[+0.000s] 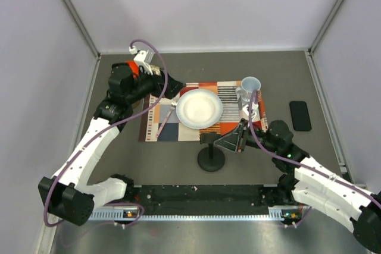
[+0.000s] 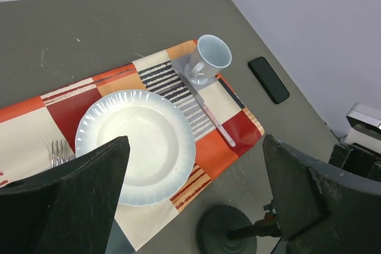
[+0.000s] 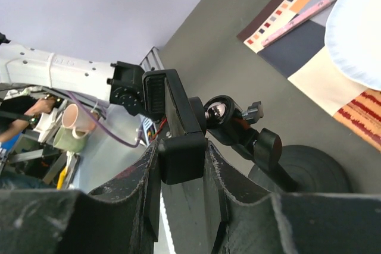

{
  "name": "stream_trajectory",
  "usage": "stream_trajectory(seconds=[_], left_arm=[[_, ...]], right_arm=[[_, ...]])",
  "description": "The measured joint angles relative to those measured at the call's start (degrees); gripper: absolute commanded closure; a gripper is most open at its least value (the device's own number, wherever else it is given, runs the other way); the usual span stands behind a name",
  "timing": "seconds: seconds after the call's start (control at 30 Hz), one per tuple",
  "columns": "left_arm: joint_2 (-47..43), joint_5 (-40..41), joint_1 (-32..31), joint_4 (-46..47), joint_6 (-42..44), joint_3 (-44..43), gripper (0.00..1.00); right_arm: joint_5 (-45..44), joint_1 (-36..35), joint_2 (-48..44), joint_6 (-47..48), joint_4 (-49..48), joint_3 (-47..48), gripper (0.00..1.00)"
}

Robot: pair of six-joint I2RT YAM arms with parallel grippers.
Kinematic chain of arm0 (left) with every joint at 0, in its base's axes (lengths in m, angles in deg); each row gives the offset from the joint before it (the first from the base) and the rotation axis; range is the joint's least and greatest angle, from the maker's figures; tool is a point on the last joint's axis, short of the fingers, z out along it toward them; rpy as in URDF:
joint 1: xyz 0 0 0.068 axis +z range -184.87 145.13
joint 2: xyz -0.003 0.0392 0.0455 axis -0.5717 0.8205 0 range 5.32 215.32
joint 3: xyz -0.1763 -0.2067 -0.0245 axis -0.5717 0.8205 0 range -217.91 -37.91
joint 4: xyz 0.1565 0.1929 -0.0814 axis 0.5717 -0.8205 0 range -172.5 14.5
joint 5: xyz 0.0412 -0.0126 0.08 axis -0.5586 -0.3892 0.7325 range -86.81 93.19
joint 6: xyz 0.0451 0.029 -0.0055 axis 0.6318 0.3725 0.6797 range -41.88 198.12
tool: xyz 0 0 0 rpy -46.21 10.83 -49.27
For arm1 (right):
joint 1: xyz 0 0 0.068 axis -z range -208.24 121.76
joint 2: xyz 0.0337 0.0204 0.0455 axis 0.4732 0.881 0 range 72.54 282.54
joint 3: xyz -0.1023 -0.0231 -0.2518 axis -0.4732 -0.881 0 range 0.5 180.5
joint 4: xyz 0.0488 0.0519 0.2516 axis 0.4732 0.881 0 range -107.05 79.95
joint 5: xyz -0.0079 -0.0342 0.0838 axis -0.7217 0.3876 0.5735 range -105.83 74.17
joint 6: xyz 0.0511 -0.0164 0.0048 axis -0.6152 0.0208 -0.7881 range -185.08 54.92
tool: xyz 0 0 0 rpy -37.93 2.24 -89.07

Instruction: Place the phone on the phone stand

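Top external view, phone: the phone (image 1: 300, 115) lies flat on the table (image 1: 268, 75) at the right side, off the placemat (image 1: 156, 128), and nothing touches it.
Phone long axis: it runs roughly 12 to 6 o'clock in that view, with a slight lean.
Phone stand: only one stand shows in any view, a black post on a round base with a clamp head. It is taken here as the phone stand (image 1: 211, 159). It sits just off the near edge of the placemat, at about 8 o'clock from the phone and apart from it.
Right gripper: the right gripper (image 3: 183, 168) is closed in on the clamp head, with a finger against each side of the clamp block. The right wrist view shows this plainly.
Left gripper: the left gripper (image 2: 195, 141) hangs above the plate (image 2: 143, 141) with its jaws wide and nothing between them.
Bearing, right gripper to phone: between 2 and 3 o'clock, near.
Bearing, left gripper to phone: between 3 and 4 o'clock, well apart, with the plate and the mug (image 2: 211, 57) lying between.
Nearer arm: the right, by a clear margin, though it is occupied with the stand.
Judgement: the phone is not yet on the stand. A pick-up calls for a free gripper closing across the phone's short width, along the 9 to 3 o'clock line. The left arm would have to cross the whole place setting to reach it.
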Motion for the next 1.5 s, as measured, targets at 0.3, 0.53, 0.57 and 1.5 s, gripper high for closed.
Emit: stream_trajectory(seconds=[0.3, 0.53, 0.57, 1.5], left_arm=[[0.9, -0.9, -1.1, 0.1, -0.1, 0.0, 0.02], [1.0, -1.5, -1.4, 0.2, -0.1, 0.0, 0.02], [1.0, -1.7, -1.4, 0.2, -0.2, 0.0, 0.02], [-4.1, -4.1, -2.2, 2.2, -3.2, 0.7, 0.02]], right_arm=[[-7.2, -1.6, -1.2, 2.3, -4.7, -3.4, 1.00], [-8.9, -2.1, -2.5, 2.8, -3.3, -3.6, 0.48], [-8.9, -2.1, -2.7, 2.8, -2.9, -3.6, 0.43], [-43.0, 13.2, 27.0, 36.8, 61.4, 50.9, 0.01]])
